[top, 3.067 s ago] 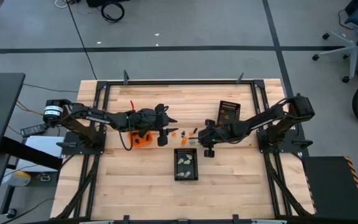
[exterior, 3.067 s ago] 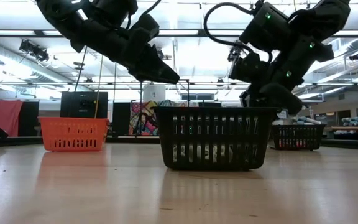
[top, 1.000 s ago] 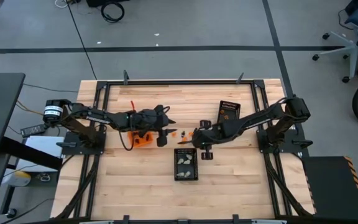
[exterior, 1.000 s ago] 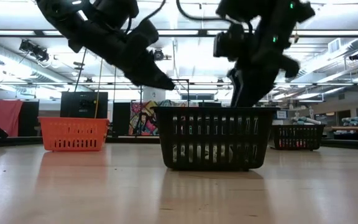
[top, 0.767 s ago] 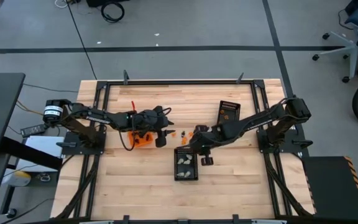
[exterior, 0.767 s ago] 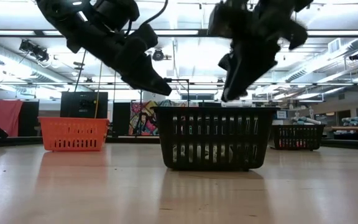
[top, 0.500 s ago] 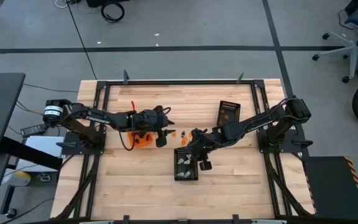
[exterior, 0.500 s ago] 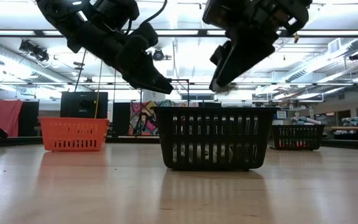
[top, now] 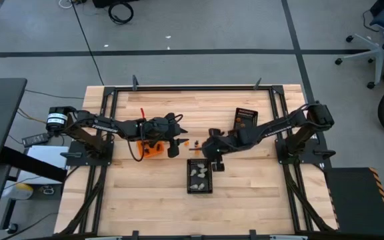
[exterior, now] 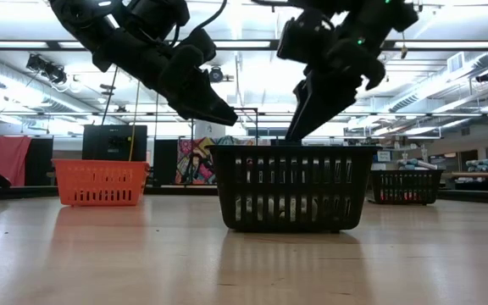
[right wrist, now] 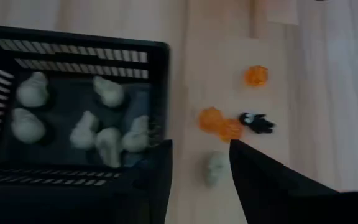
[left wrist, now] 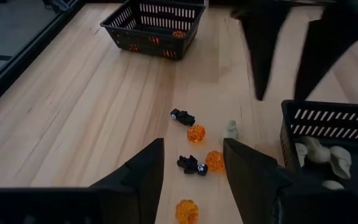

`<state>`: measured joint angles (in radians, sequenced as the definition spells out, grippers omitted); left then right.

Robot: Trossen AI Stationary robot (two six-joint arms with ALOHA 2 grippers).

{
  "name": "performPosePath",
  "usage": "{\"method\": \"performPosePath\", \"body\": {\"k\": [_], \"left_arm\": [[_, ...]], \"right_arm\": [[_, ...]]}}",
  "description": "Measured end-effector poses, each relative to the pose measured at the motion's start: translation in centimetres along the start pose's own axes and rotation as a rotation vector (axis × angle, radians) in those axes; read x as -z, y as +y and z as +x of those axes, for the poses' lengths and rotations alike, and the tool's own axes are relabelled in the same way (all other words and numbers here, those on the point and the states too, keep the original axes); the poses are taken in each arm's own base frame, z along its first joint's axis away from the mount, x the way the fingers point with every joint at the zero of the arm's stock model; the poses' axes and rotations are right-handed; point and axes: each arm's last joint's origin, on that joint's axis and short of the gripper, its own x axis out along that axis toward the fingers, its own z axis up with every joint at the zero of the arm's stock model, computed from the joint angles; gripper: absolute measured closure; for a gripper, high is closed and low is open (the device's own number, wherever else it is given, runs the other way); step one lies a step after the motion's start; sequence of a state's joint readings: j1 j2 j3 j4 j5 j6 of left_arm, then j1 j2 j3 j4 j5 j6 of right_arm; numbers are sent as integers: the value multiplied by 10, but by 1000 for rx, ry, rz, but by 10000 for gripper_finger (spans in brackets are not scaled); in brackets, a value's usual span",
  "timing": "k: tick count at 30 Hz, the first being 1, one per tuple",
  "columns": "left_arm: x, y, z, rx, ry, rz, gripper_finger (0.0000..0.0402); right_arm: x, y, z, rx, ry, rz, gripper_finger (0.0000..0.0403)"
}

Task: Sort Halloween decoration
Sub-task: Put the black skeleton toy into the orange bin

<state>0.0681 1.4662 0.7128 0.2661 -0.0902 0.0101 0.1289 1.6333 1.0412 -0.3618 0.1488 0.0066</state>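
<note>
Loose Halloween decoration pieces lie on the table between my grippers: orange ones point(left wrist: 195, 133), black ones point(left wrist: 191, 164) and a pale one point(right wrist: 215, 168). Several pale pieces point(right wrist: 98, 134) lie in the near black mesh bin point(top: 189, 175). My left gripper point(left wrist: 192, 143) hovers open above the loose pieces, next to the orange bin point(top: 153, 151). My right gripper point(right wrist: 201, 144) hangs open, slanting down, above the table beside the near bin's far rim; the pale piece shows below its fingers, untouched.
A second black mesh bin point(top: 245, 120) stands at the far right of the table and shows something orange inside point(left wrist: 178, 34). A black frame point(top: 192, 87) runs around the tabletop. Bare wood lies toward the near edge point(top: 199, 213).
My right gripper swung toward the table's near edge, over the near black bin, then drew back toward the far side and rose a little. It now hangs by the bin's far rim with its fingers wider apart. My left gripper kept still.
</note>
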Motion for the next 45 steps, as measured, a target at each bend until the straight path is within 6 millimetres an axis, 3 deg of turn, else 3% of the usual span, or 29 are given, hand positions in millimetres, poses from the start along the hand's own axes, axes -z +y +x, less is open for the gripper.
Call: {"method": "performPosePath", "body": {"k": [4,12,20,28,34,45], "left_arm": [[0,0,0,0,0,0,230],[-1,0,0,0,-11,-1,230],[-2,0,0,0,-22,-1,230],[-2,0,0,-1,-21,-1,230],[-2,0,0,-1,-27,-1,230],[-3,0,0,-1,-28,2,230]], "right_arm": [[6,-19,5,17,19,7,235],[39,-53,26,39,-9,25,222],[53,-76,33,35,-73,42,210],[79,-78,40,9,-96,57,211],[82,-77,43,15,-125,62,212],[91,-76,67,34,-78,56,235]]}}
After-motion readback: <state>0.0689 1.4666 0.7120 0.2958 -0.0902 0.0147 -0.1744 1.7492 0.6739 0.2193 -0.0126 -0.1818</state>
